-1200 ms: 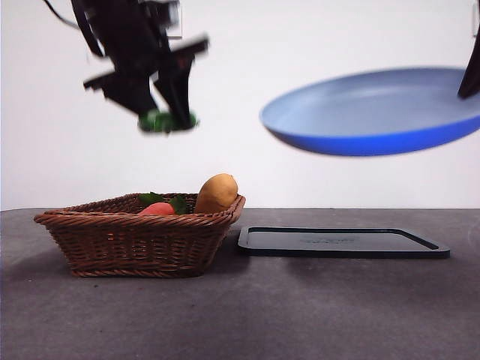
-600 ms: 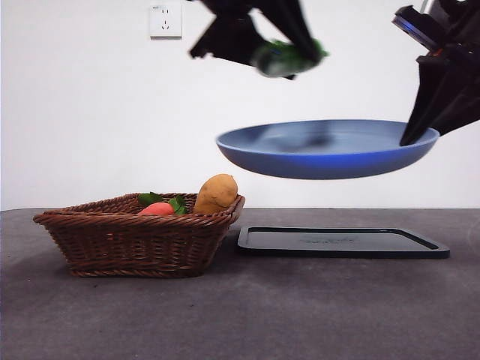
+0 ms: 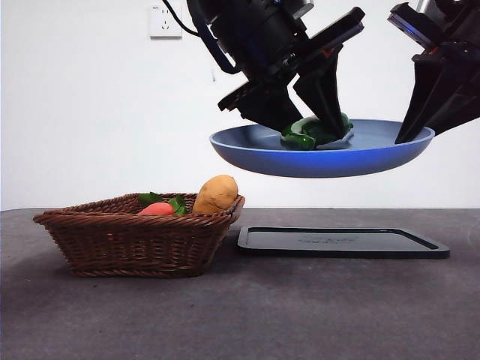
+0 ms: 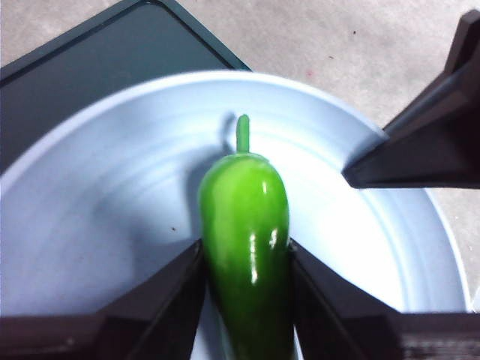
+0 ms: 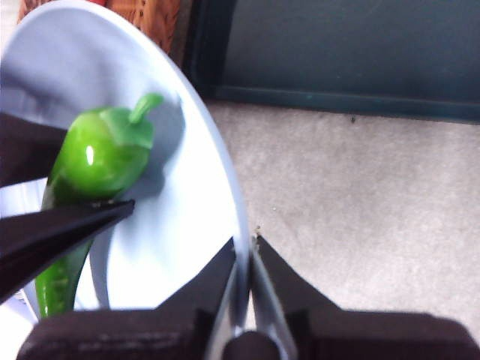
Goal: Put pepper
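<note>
While clamped: pepper [image 4: 246, 247] between left end effector [image 4: 247, 289] jaws.

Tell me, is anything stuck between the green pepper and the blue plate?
Nothing visible is. The left gripper holds the pepper just over or on the blue plate, which the right gripper holds by its rim above the table.

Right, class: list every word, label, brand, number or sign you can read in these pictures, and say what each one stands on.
None can be read.
Black tray: a faint mark at its middle, too small and blurred to read.
Wall socket: no lettering shows.
Blue plate, pepper, basket, left gripper, right gripper: no print visible.
</note>
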Motion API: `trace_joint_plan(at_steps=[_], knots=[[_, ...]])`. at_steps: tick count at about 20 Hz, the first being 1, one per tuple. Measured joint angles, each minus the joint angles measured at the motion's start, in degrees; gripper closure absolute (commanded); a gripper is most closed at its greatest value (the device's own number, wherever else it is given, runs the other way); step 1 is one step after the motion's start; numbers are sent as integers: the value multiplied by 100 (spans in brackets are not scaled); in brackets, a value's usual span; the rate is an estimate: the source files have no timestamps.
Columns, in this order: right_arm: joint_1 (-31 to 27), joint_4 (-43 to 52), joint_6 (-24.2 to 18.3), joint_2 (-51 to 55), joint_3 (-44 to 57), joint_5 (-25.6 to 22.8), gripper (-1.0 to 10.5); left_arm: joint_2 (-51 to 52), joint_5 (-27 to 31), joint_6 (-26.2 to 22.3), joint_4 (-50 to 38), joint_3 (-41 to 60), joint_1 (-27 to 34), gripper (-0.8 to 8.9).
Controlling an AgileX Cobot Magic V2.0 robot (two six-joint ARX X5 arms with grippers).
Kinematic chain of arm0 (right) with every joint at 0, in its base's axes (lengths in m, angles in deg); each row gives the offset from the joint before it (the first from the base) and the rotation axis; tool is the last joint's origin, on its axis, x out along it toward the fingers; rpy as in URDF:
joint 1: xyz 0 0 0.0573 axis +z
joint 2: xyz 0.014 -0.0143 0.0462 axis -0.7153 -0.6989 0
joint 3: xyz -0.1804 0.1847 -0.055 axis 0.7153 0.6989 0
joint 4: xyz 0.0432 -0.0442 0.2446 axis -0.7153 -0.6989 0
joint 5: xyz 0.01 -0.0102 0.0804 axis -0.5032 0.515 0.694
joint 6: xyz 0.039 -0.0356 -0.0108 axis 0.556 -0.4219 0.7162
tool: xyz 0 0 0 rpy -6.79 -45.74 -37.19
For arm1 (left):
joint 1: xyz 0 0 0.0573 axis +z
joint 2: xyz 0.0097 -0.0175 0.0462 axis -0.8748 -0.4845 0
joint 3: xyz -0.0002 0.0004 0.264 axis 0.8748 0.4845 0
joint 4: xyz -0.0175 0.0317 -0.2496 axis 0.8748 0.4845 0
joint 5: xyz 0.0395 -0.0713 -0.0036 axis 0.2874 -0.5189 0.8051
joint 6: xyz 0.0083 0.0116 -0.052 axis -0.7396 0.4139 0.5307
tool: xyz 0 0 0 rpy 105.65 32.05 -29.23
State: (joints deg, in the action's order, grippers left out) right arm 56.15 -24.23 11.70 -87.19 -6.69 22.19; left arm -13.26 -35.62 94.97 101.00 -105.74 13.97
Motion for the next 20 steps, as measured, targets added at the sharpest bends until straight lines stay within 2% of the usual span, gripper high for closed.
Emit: trace_joint_plan(at_steps=[2, 9, 14, 20], knots=[[0, -35, 0, 0, 0, 0, 941, 0, 0, 0, 0, 0, 0, 563], [0, -125, 103, 0, 0, -2, 941, 138, -22, 0, 221, 0, 0, 555], [-22, -61, 361, 0, 0, -24, 942, 1228, -7, -114, 577, 0, 0, 555], [-455, 227, 636, -457, -249, -26, 942, 2483, 31, -369, 1349, 0, 0, 555]])
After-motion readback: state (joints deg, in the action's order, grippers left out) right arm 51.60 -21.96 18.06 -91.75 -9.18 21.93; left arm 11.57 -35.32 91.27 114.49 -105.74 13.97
